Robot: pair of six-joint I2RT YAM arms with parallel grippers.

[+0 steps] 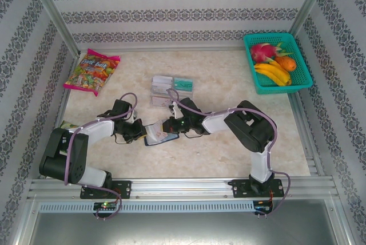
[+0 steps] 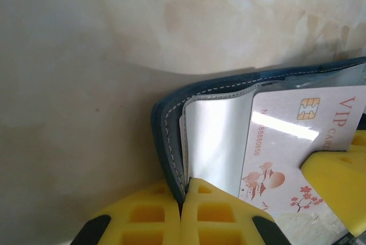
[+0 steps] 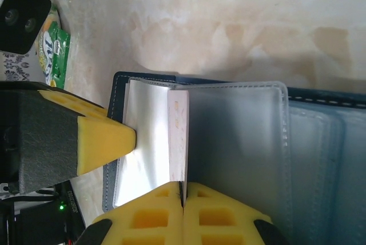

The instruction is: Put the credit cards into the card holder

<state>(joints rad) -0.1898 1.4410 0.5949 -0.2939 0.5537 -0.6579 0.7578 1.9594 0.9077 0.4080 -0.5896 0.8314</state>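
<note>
Navy card holder sits open in the middle of the counter on the top cam, pinched between my two arms. Left fingers and right fingers are both clamped tight. Candy bag back left, lettering too small for me to read; clear tray just behind the holder.

Left wrist cam: fingers closed on the holder's stitched edge. The credit card against the clear sleeves reads "VIP CARD", with a gold chip and a number with a run of 8s.

Right wrist cam: fingers squeezed shut on that card's edge. Green packet top left, print blurry.
</note>
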